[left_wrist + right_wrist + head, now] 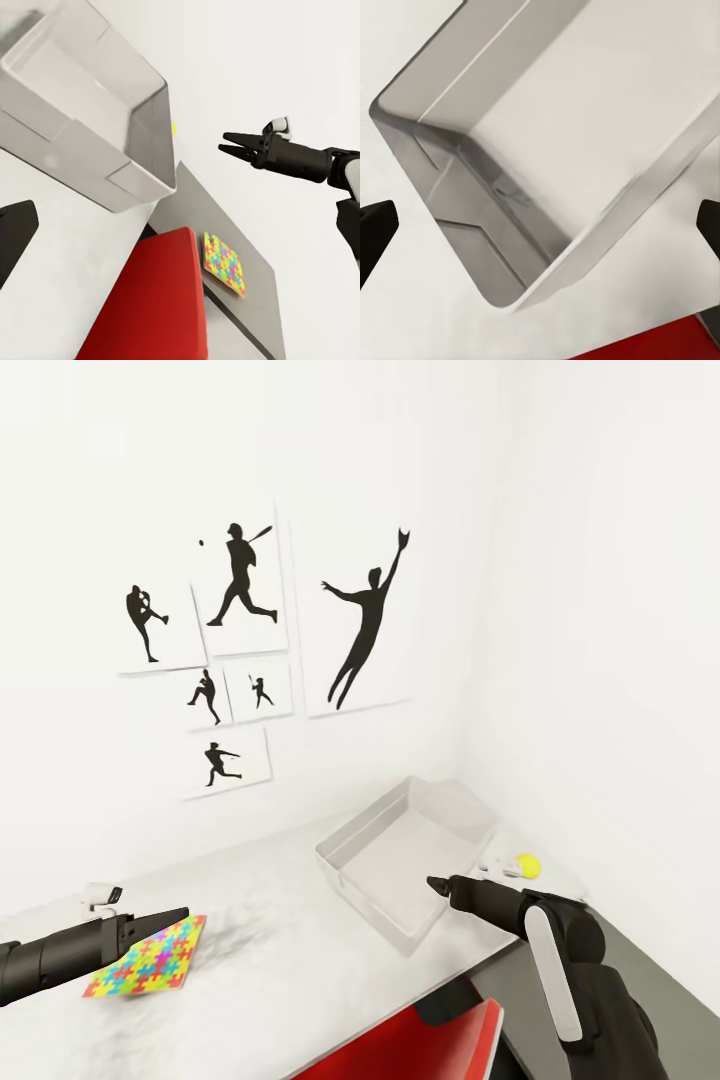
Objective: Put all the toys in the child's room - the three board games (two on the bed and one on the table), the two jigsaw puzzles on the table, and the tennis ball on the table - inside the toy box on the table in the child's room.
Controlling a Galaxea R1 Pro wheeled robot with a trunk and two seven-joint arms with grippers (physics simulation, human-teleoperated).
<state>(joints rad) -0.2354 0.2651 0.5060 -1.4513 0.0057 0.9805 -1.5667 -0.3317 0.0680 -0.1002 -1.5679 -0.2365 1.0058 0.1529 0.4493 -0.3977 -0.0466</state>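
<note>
The grey toy box (pixel 400 860) stands open on the pale table (pixel 270 950) near the corner of the walls, and I see nothing in it. The tennis ball (pixel 527 864) lies just right of it by the wall. A jigsaw puzzle (pixel 150 957) lies flat at the table's left. My left gripper (pixel 178 913) hovers over its far edge, open, with nothing held. My right gripper (pixel 436 883) is open above the box's front rim (pixel 585 247). In the left wrist view a jigsaw puzzle (pixel 223 264) lies on a grey surface.
A red object (pixel 420 1050) sits low in front of the table edge. A small white item (pixel 497 867) lies beside the ball. Black sports silhouette prints (pixel 240 575) hang on the white wall behind the table. Bare tabletop lies between the puzzle and the box.
</note>
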